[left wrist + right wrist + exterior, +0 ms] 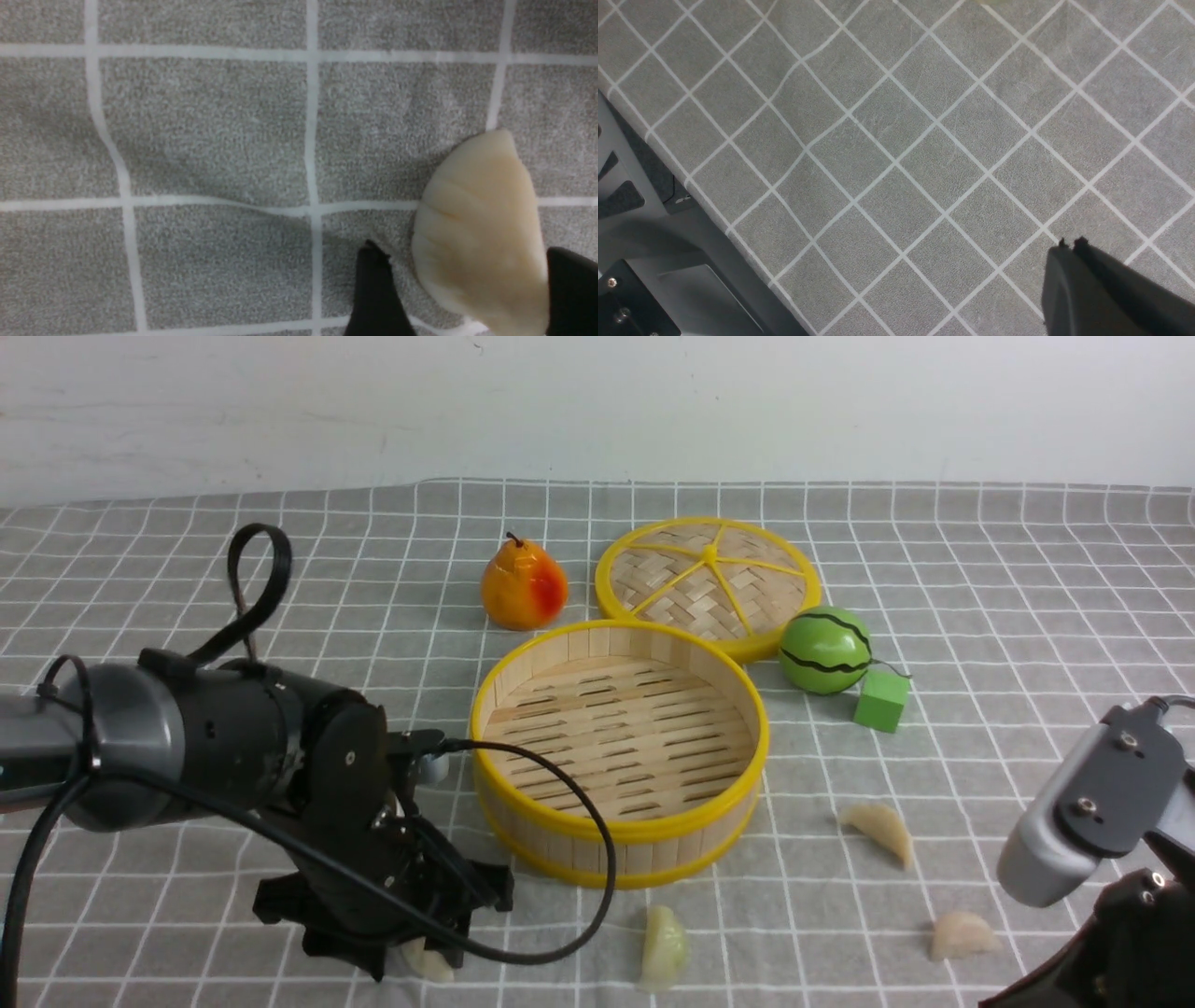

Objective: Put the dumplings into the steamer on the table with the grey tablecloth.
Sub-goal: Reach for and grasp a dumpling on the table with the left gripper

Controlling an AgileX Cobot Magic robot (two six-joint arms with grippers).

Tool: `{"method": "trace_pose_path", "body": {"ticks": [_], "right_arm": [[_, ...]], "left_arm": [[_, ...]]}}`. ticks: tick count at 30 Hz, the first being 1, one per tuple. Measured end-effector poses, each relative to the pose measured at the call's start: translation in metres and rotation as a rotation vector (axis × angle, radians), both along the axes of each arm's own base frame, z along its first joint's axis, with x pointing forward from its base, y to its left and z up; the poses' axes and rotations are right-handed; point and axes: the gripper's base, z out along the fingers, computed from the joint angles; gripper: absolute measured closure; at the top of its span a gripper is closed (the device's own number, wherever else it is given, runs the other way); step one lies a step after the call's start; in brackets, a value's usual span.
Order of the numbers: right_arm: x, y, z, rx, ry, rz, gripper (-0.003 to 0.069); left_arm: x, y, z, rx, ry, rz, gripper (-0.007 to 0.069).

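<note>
Grey tablecloth (980, 616) covers the bench (140, 579) in the front view, and the steamer (620, 859) stands mid-cloth, its slatted floor showing. Three dumplings (879, 831) lie on the cloth outside it, near its front and right; a fourth dumpling (428, 959) peeks from under the left hand (415, 933). Left wrist view: that hand's fingers (373, 289) stand apart either side of the dumpling (476, 233), one clear of it, so nothing is gripped. Right wrist view: the right hand (1069, 245) is closed, holding nothing.

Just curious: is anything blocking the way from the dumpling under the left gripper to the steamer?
Nothing visible does: only bare grey tablecloth lies between that dumpling and the steamer, whose wall it must clear.
</note>
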Motion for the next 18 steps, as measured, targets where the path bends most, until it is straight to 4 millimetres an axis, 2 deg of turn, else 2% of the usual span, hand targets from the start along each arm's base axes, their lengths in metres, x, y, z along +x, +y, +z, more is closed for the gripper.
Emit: {"method": "trace_pose_path", "body": {"ticks": [4,8,13,18], "right_arm": [[0.0,0.0,0.0,0.0,0.0,0.0,0.0674],[0.0,0.0,0.0,0.002,-0.005,-0.002,0.0674],[0.002,0.0,0.001,0.007,-0.024,-0.01,0.0674],[0.002,0.0,0.001,0.007,-0.024,-0.01,0.0673]], "left_arm": [[0.002,-0.002,0.003,0.01,0.019,-0.021,0.0256],[0.006,-0.005,0.011,0.02,0.051,-0.049,0.0264],[0.015,-0.009,0.025,0.009,0.024,-0.062,0.0205],[0.017,-0.01,0.019,0.02,0.043,-0.065,0.0132]]}}
